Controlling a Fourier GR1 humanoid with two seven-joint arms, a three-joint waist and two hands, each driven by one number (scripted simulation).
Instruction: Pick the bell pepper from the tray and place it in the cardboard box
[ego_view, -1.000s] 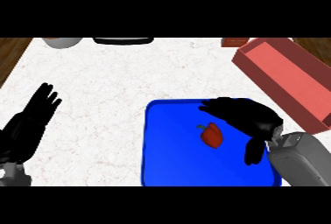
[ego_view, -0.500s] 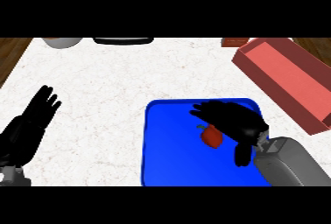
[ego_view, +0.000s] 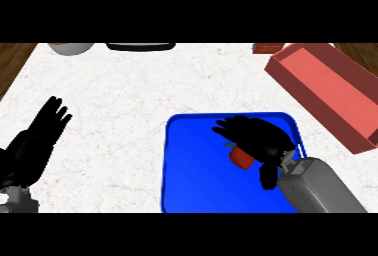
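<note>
Reaching for the red pepper (ego_view: 240, 158) in the middle of the blue tray (ego_view: 193, 165), right hand (ego_view: 251, 134) draped over it, fingers (ego_view: 227, 126) bent downward around the top but not yet seen pinching; part of the pepper hidden underneath. Best done by settling lower, closing thumb and fingers on opposite flanks, then lifting straight up before swinging toward the box (ego_view: 325, 85) at upper right. Smooth, rounded, glossy skin: likely to roll or slip from a shallow hold. Tray flat with a low rim; box long, open-topped, reddish, thin-walled. Pale speckled worktop (ego_view: 133, 90). Left hand (ego_view: 37, 142) resting at the left edge, fingers straight.
</note>
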